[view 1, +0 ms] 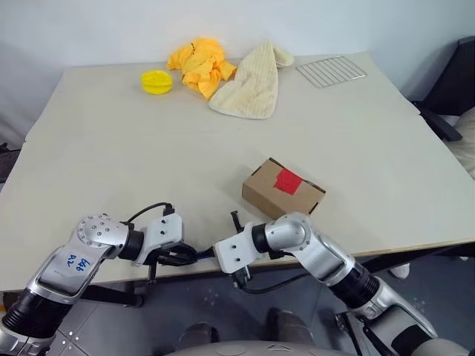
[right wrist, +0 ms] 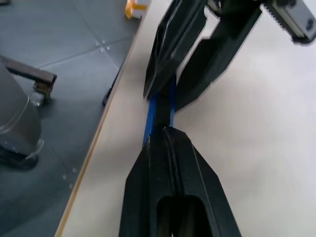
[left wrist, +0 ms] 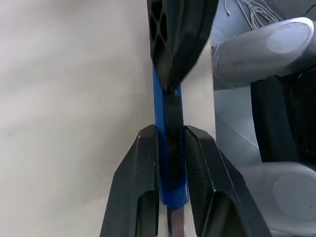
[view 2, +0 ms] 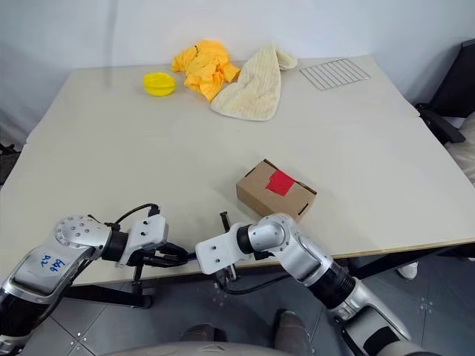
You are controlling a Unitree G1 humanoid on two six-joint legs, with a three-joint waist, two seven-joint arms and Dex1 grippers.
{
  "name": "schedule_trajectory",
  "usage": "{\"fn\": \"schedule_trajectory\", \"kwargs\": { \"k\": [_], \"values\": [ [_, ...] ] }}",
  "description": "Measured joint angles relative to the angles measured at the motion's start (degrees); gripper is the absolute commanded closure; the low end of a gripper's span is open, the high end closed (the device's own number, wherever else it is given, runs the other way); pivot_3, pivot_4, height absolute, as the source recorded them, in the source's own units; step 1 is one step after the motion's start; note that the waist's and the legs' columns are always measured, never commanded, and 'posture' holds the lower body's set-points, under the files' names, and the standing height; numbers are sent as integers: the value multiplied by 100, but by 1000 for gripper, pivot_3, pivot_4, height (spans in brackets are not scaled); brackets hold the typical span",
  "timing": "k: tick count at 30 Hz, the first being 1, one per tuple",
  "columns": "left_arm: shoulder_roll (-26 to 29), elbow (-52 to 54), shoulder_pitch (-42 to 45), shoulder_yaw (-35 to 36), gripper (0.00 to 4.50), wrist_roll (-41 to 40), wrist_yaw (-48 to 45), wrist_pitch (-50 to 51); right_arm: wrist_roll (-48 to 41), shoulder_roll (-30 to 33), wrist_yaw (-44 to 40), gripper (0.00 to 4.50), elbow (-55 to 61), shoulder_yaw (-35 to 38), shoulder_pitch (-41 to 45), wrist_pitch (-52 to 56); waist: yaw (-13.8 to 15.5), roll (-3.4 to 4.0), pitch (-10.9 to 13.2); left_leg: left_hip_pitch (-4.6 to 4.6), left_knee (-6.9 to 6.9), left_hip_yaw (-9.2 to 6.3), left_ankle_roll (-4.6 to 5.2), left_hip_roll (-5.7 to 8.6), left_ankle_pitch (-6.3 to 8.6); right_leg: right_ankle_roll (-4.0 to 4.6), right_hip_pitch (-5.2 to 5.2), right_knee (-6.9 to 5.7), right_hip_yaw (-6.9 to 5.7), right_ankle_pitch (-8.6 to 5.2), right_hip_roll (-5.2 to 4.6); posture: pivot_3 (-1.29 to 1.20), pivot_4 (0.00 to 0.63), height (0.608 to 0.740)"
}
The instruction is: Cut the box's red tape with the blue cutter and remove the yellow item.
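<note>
Both grippers meet at the near table edge: left gripper (left wrist: 170, 163) pinches the slim blue plastic cutter (left wrist: 165, 106), right gripper (right wrist: 170, 136) shut, its tips against the cutter. Just beyond sits the small brown cardboard box (view 1: 283, 188), matte red tape (view 1: 287, 181) uncut. Smooth plastic could twist loose if the right gripper presses unevenly.

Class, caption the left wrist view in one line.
The left gripper clamps the blue cutter, the right's closed tips against it.
</note>
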State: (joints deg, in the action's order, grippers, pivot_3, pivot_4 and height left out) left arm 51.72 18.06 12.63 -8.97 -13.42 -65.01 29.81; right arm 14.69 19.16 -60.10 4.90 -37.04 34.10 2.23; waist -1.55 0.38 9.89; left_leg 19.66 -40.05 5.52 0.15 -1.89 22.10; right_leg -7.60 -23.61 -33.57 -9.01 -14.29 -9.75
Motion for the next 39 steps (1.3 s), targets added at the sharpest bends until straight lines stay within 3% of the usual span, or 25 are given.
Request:
{"fn": "schedule_trajectory", "kwargs": {
  "k": [10,15,19,22,25,29,39],
  "values": [
    [-115,-167,56,-4,4045,16,65,-145,-95,-154,46,4490,-261,-2,127,39,19,0,0,-12,-3,-1,0,0,0,2,10,-7,3,-1,0,0,150,740],
    [-469,-508,9,123,4045,17,321,-745,-1135,125,0,4490,936,1449,52,2357,156,2,1,6,-19,-9,0,0,0,2,3,-7,1,0,-1,0,150,740],
    [-857,-1000,36,389,4045,132,816,-1384,-2084,358,-5,3620,1821,2454,341,4481,159,3,2,11,-17,-12,1,-3,0,5,-5,-14,1,-1,0,0,150,740],
    [-1221,-1580,153,692,4045,174,1204,-1995,-2715,528,157,2498,2030,3150,623,5870,144,2,2,25,-16,-11,1,-3,0,5,-19,-14,-2,-1,0,0,150,740],
    [-1713,-2297,480,960,4045,175,1394,-3249,-3195,619,369,1492,1813,3742,1163,7034,140,1,2,62,-23,-5,1,-2,-1,5,-55,-19,-1,0,-1,0,150,740],
    [-2114,-2989,993,1027,4045,164,1367,-4469,-3753,665,458,105,1251,4011,1839,7789,120,0,1,65,-18,-3,1,-1,-1,4,-62,-21,-8,0,0,0,150,740],
    [-2360,-3635,1476,991,4045,17,813,-5469,-4195,717,502,48,-544,3526,2764,7632,-42,-1,1,68,-3,4,1,1,-1,1,-73,-16,-12,2,0,0,150,740]
  ]
}}
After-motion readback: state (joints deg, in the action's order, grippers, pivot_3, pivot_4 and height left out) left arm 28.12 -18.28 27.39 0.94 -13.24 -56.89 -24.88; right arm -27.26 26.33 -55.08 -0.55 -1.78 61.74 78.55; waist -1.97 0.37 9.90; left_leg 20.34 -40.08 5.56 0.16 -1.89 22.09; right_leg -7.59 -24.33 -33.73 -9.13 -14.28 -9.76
